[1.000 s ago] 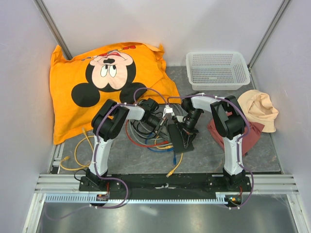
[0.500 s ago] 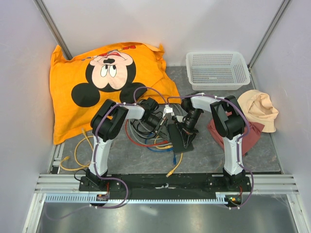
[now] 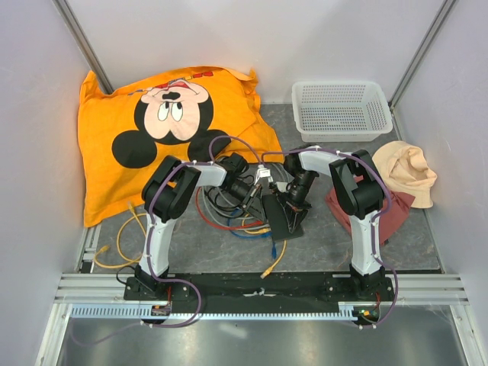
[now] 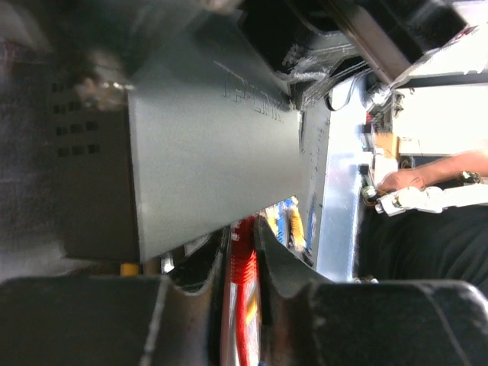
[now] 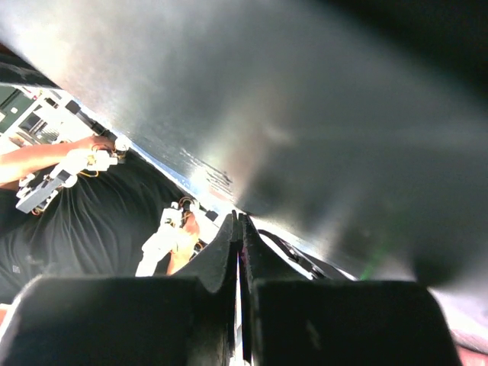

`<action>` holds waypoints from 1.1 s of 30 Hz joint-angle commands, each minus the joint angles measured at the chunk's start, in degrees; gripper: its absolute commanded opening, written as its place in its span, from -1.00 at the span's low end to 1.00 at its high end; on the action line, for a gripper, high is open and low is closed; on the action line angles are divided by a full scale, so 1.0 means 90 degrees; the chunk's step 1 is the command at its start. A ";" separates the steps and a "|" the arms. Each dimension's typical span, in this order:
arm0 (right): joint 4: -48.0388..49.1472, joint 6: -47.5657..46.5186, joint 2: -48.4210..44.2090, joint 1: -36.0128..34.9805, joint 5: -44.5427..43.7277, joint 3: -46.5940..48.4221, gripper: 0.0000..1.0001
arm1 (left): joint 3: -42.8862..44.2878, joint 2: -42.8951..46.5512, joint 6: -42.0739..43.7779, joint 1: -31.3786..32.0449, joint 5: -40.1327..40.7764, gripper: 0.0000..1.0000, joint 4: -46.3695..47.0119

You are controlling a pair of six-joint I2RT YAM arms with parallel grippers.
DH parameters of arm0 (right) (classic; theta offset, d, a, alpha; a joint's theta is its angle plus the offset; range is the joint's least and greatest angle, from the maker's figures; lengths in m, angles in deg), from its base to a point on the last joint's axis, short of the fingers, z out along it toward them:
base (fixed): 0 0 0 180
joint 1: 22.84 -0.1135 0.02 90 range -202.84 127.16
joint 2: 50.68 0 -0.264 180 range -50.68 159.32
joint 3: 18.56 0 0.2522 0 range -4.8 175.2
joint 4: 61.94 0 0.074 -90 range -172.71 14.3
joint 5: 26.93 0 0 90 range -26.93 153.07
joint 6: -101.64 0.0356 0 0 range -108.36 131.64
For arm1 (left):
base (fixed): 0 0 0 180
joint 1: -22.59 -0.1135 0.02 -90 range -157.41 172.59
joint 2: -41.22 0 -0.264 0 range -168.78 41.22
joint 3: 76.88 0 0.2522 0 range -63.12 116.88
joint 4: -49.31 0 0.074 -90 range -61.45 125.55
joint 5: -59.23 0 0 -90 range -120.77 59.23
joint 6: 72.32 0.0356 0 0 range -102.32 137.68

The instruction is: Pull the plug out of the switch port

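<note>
The switch [image 3: 280,219] is a flat matte-black box lying between both arms; it fills the upper left wrist view [image 4: 206,145] and the right wrist view [image 5: 320,99] as a blurred grey face. My left gripper [image 3: 255,200] is at its left edge. In the left wrist view the left gripper [image 4: 242,248] is shut on a red plug [image 4: 245,267] with a ribbed boot, right at the switch's edge. My right gripper [image 3: 293,200] rests on the switch's top; in its own view the right gripper [image 5: 239,229] is shut, with nothing between the fingers.
A coil of red, blue and black cables [image 3: 229,219] lies left of the switch, and yellow cables [image 3: 122,245] trail to the front left. An orange Mickey pillow [image 3: 168,130] lies back left, a white mesh basket [image 3: 341,109] back right, a beige hat [image 3: 410,171] and maroon cloth [image 3: 398,212] at the right.
</note>
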 commanded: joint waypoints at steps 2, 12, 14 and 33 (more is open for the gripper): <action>0.2528 -0.0349 0.0950 -0.0226 -0.1509 -0.0350 -1.00 | -0.0226 -0.0221 -0.0401 -0.0542 0.1250 -0.97 -0.0546; 0.2519 -0.0359 0.0960 -0.0246 -0.1528 -0.0350 -1.00 | -0.0286 -0.0153 -0.0450 -0.0551 0.1221 -0.96 -0.0457; 0.2528 -0.0359 0.0979 -0.0246 -0.1528 -0.0340 -1.00 | -0.0266 0.0013 -0.0314 -0.0571 0.1192 -0.96 -0.0515; 0.2538 -0.0369 0.1048 -0.0255 -0.1655 -0.0193 -0.99 | 0.1120 0.2826 0.0584 -0.1741 0.0244 -0.97 -0.2387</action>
